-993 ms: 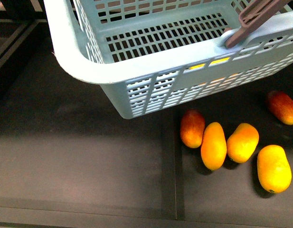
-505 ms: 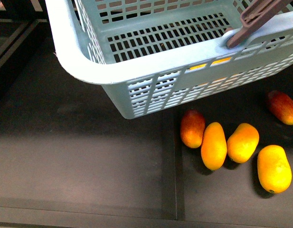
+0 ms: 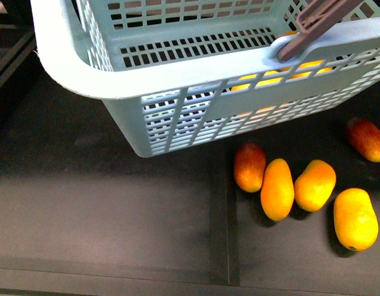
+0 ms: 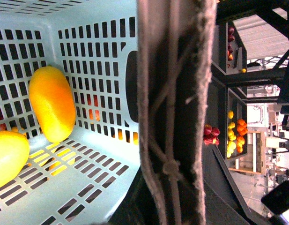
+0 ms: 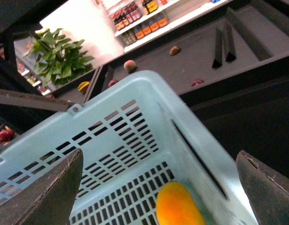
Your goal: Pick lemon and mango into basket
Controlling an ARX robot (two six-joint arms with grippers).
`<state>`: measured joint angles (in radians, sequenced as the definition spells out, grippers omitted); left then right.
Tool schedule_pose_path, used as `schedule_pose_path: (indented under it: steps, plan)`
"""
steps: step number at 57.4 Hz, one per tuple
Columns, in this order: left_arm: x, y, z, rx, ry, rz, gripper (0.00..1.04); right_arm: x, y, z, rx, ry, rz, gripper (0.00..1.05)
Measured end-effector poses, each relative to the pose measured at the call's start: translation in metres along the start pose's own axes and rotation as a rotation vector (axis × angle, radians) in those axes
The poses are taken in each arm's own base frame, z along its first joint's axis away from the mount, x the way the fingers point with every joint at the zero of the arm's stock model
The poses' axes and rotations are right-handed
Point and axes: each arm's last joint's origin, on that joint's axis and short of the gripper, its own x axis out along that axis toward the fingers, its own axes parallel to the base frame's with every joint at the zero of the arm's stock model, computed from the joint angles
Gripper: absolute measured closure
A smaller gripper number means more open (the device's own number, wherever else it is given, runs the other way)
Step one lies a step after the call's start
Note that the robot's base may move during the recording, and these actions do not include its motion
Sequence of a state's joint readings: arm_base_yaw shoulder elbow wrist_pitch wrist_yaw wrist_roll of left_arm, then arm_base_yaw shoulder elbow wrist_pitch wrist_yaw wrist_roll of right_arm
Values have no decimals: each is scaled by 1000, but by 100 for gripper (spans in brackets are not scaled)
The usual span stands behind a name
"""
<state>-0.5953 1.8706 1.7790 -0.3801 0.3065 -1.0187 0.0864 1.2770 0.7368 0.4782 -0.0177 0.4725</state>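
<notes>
Now the basket (image 3: pixel 146 80) hangs above the dark shelf, mango (image 4: pixel 51 103) and lemon (image 4: pixel 8 157) inside (light, stiff plastic; best carried by its handle (image 3: pixel 319 21)). Right gripper (image 5: pixel 158 187) gapes empty; left's state I can't tell.

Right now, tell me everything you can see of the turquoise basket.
The light turquoise plastic basket has slotted grid walls and floor, a thick smooth rim and a brown ribbed hoop handle hinged at the rim. It fills the upper front view, tilted. Inside, the left wrist view shows an orange-yellow mango leaning on a wall and a yellow fruit beside it.
</notes>
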Motion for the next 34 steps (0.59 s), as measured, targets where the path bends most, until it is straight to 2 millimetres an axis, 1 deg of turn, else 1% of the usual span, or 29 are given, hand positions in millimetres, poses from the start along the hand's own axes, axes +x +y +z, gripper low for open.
schedule_pose_path:
  steps: [1, 6, 12, 14, 16, 19, 21, 22, 24, 25, 27, 28, 30, 32, 34]
  plan:
    - [0, 0, 0, 0, -1, 1, 99, -3, -2, 1, 0, -2, -3, 9]
    - [0, 0, 0, 5, -4, 3, 99, -31, -14, 6, 7, -24, -45, 9]
    - [0, 0, 0, 6, 0, 0, 99, -60, -25, 11, 15, -58, -103, 9]
    - [0, 0, 0, 4, 4, -2, 99, -69, -29, 10, 17, -63, -134, 9]
    - [0, 0, 0, 2, 6, -3, 99, -82, -32, 9, -43, -80, -115, 14]
    - [0, 0, 0, 2, 7, -5, 99, -91, -33, 5, -121, -99, -95, 21]
    - [0, 0, 0, 2, 7, -5, 99, -97, -34, 0, -223, -109, -87, 28]
    - [0, 0, 0, 1, 7, -5, 99, -99, -34, -2, -245, -110, -85, 29]
    - [0, 0, -1, 1, 8, -5, 99, -103, -35, -8, -316, -111, -79, 36]
    - [0, -1, -1, 2, 8, -5, 99, -106, -37, -13, -353, -107, -80, 42]
    - [0, -1, -1, 3, 9, -5, 99, -108, -39, -22, -386, -94, -87, 49]
    - [0, -1, -1, 3, 9, -5, 99, -108, -40, -24, -393, -91, -92, 50]
    - [0, -1, -1, 2, 9, -5, 99, -109, -40, -31, -408, -82, -116, 48]
    - [0, 0, -1, 1, 7, -4, 99, -110, -39, -37, -421, -67, -110, 41]
    - [0, 0, 0, 0, 5, -3, 99, -110, -38, -39, -433, -64, -101, 36]
